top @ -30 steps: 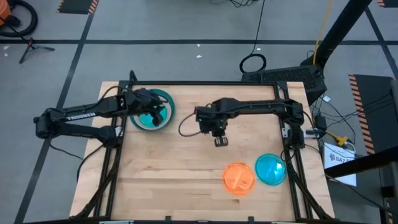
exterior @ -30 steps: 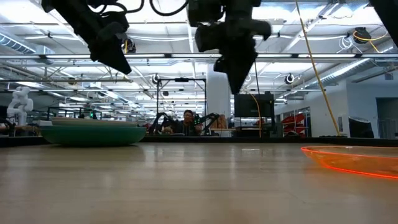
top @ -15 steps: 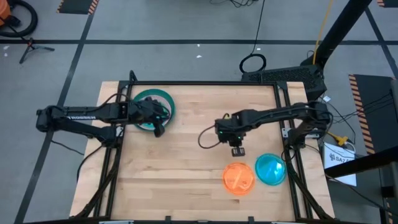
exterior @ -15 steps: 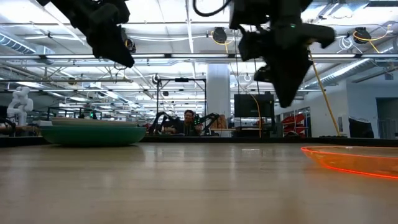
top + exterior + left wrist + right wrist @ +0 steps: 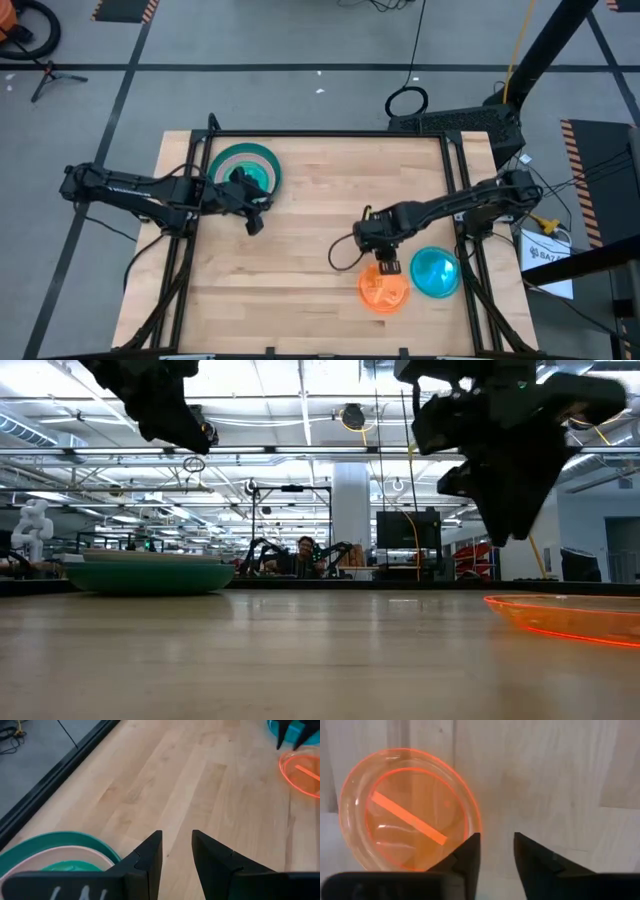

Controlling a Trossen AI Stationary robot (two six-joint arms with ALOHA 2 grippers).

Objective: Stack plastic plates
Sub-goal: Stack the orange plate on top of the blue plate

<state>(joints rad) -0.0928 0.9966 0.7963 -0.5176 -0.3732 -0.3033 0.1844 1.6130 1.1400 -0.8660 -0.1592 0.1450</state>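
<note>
A stack of plates (image 5: 243, 166) sits near the table's far left, with a green-teal outer rim, a pink ring and a teal centre; it also shows in the left wrist view (image 5: 60, 857) and the low view (image 5: 150, 575). A translucent orange plate (image 5: 385, 288) and a translucent blue plate (image 5: 436, 272) lie flat near the near right corner. My left gripper (image 5: 254, 222) is open, just off the stack's near side. My right gripper (image 5: 386, 267) is open above the orange plate's far rim (image 5: 470, 820), fingers pointing down.
Bare wood (image 5: 300, 250) spreads between the stack and the two loose plates. Black frame rails (image 5: 180, 260) run along the table's left and right sides. Cables trail from the right arm (image 5: 345, 255). A person (image 5: 303, 550) sits far behind the table.
My right gripper has travelled from the table's middle toward the near right, ending over the orange plate's far rim. My left gripper has drawn back from above the stack toward the near edge and now hangs beside it. The plates have stayed put.
</note>
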